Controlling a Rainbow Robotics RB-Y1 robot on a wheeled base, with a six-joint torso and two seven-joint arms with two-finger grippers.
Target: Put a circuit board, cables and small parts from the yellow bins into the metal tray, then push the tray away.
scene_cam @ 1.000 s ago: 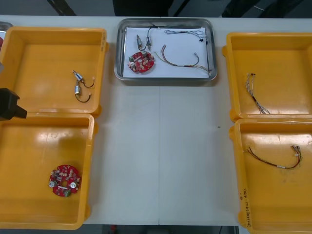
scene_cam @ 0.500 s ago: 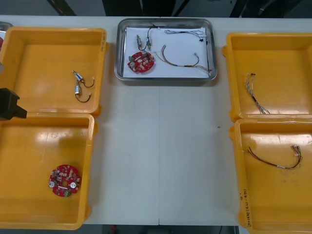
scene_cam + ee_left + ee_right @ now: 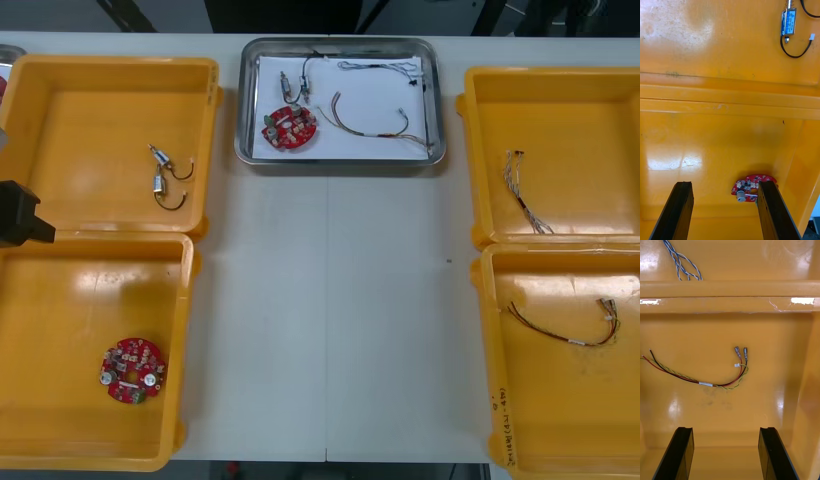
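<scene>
Front view: metal tray (image 3: 340,45) sits at the far edge of the bench (image 3: 330,320), between the yellow bins. Inside it lie a red circuit board (image 3: 290,128), cables (image 3: 370,125) and a small metal part (image 3: 288,87). Left arm (image 3: 18,213) is at the left edge.

Left wrist view: left gripper (image 3: 725,183) is open and empty, over the near left bin (image 3: 696,142). A spare board (image 3: 752,186) lies just beside one finger.

Right wrist view: right gripper (image 3: 725,428) is open and empty, over the near right bin (image 3: 685,408). A red and yellow cable (image 3: 707,382) lies ahead of the fingers. A twisted blue and white cable (image 3: 679,258) lies in the bin beyond.
</scene>
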